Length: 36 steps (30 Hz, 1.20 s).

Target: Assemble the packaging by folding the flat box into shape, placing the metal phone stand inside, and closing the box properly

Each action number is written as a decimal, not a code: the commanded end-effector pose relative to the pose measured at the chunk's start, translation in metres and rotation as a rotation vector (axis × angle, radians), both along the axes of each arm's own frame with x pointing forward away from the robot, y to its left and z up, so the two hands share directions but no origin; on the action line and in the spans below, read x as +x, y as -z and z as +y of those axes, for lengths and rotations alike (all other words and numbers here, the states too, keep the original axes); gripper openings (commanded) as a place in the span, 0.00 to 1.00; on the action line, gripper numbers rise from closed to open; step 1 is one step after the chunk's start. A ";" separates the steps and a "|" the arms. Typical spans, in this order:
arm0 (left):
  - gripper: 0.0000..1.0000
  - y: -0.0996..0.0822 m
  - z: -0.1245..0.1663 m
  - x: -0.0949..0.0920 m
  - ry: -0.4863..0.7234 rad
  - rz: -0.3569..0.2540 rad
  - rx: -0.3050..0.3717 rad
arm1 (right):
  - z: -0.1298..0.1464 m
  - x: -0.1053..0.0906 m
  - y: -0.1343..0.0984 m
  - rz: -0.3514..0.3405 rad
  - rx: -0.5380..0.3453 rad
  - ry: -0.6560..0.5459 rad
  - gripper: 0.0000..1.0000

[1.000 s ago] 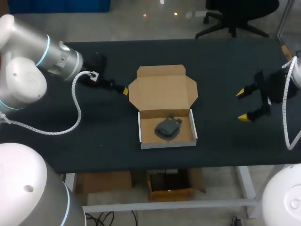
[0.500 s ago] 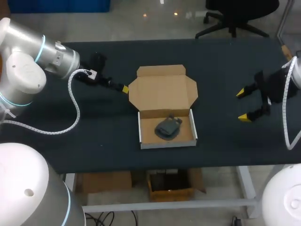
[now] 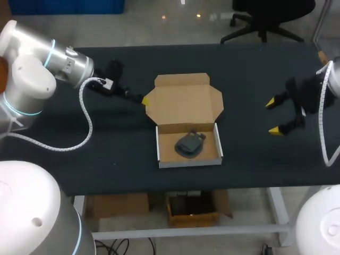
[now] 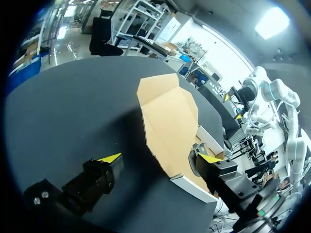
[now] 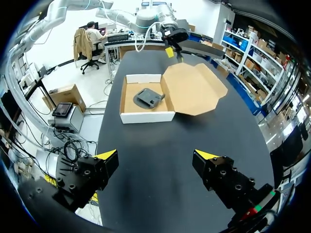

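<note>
Left fingers (image 4: 111,158) gape empty, astride the left edge of the lid (image 3: 183,101), which lies flat behind the tray (image 3: 190,162), hinge crosswise. My right fingers (image 3: 275,130), open and empty too, sit well apart.

Tan box (image 3: 183,103), white outside, dark grey stand (image 3: 189,143), black table (image 3: 255,154)

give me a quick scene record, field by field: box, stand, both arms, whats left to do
box tray: folded up, walls standing
lid: open, lying flat behind the tray
metal phone stand: inside the tray
left jaws: open, at the lid's left flap; contact cannot be told
right jaws: open, over bare table, well to the right of the tray
left to do: close the lid
</note>
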<state>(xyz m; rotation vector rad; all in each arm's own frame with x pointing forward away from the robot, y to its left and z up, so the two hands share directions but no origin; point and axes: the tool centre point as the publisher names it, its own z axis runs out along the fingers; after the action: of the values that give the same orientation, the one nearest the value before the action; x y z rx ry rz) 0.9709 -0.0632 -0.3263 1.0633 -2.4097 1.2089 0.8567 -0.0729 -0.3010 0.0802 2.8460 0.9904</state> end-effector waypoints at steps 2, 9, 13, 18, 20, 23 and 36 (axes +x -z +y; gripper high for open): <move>1.00 0.012 -0.006 0.016 0.058 0.036 -0.065 | 0.001 0.012 -0.010 0.020 -0.012 -0.038 1.00; 1.00 0.017 -0.011 0.021 0.095 0.047 -0.134 | 0.005 0.023 -0.022 0.022 -0.046 -0.090 1.00; 1.00 0.020 -0.018 0.021 0.115 0.060 -0.161 | 0.004 0.030 -0.028 0.029 -0.066 -0.094 1.00; 0.94 0.021 -0.027 0.019 0.158 0.075 -0.200 | 0.005 0.039 -0.036 0.032 -0.109 -0.093 1.00; 0.90 0.021 -0.031 0.018 0.168 0.079 -0.198 | 0.007 0.044 -0.039 0.031 -0.123 -0.095 1.00; 0.78 0.021 -0.038 0.017 0.191 0.085 -0.197 | 0.009 0.052 -0.043 0.030 -0.146 -0.099 1.00; 0.41 0.020 -0.050 0.015 0.256 0.076 -0.214 | 0.024 0.071 -0.055 0.018 -0.194 -0.123 1.00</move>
<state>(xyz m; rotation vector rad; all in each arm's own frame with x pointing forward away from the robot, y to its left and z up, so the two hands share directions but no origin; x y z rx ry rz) 0.9812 -0.1139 -0.3453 0.7259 -2.2348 1.2807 0.9244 -0.0514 -0.2480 -0.1018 2.9610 0.7363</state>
